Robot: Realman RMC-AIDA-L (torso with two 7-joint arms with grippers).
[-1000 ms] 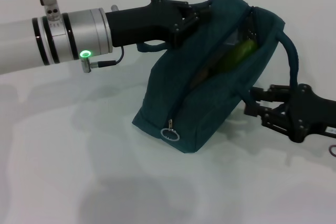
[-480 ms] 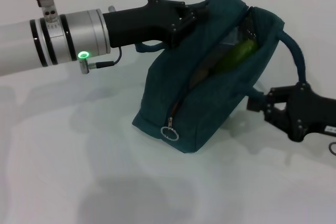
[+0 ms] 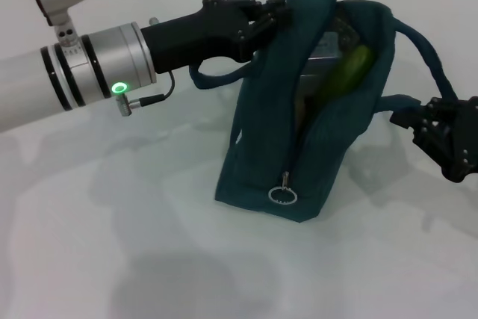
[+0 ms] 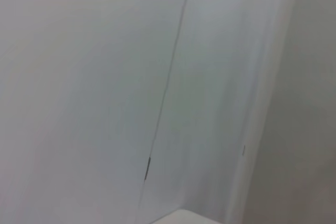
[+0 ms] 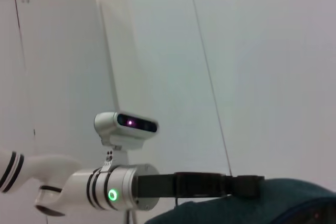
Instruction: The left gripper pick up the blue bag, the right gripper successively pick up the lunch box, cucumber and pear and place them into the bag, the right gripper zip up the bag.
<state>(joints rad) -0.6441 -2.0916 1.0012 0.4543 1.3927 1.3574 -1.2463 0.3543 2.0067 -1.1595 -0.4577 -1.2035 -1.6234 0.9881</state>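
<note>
The left arm reaches in from the left edge of the white table [image 3: 112, 259], a green light glowing on its silver wrist, and the left gripper [image 3: 278, 14] is clamped on the upper left lip of the blue bag [image 3: 261, 140], pinching the fabric near the table's far edge. The bag stands on its base about mid-table, a little toward the right, leaning and pulled up at the held lip, with its mouth open and facing the near side. A dark carry strap [image 3: 216, 80] loops down just under the left gripper. The zipper runs down the front of the bag, and its round metal pull ring [image 3: 282, 196] hangs low, near the base. Inside the open mouth the green cucumber [image 3: 349, 72] lies slanted against the right wall, with a paler box-like shape beside it that is too dim to name. The bag's second handle [image 3: 426, 50] arcs off its right side toward the right gripper [image 3: 418, 121] near the table's right edge; whether those jaws are parted or closed on anything cannot be told.
</note>
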